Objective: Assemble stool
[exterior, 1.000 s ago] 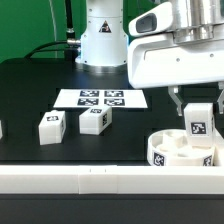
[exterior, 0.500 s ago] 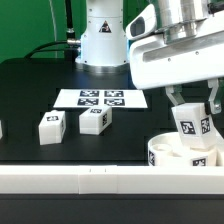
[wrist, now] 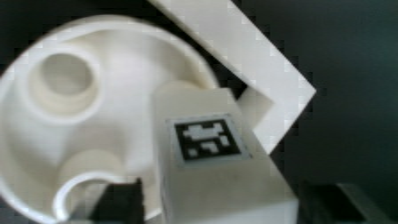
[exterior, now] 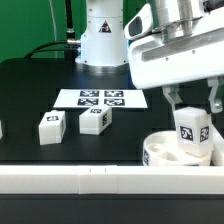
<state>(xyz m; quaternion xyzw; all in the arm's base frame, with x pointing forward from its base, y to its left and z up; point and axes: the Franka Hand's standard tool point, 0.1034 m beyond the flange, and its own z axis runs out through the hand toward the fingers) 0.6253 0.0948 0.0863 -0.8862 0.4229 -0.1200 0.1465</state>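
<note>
The round white seat (exterior: 158,153) lies at the exterior view's right, just behind the long white rail. My gripper (exterior: 191,122) is shut on a white leg (exterior: 192,130) with a marker tag, which hangs slightly tilted with its lower end right at the seat's upper face. In the wrist view the held leg (wrist: 214,140) covers part of the seat (wrist: 71,110), whose round hole shows beside it. My gripper (wrist: 231,205) has its dark fingers on both sides of the leg. Two loose legs (exterior: 51,127) (exterior: 95,120) lie on the black table at the exterior view's left.
The marker board (exterior: 102,98) lies flat behind the loose legs. A long white rail (exterior: 100,181) runs along the table's front edge, and it also shows in the wrist view as the rail (wrist: 240,50) past the seat. The robot base (exterior: 100,40) stands at the back.
My gripper has carried the leg a little toward the exterior view's left, over the seat. The leg now tilts slightly. The seat has shifted slightly left.
</note>
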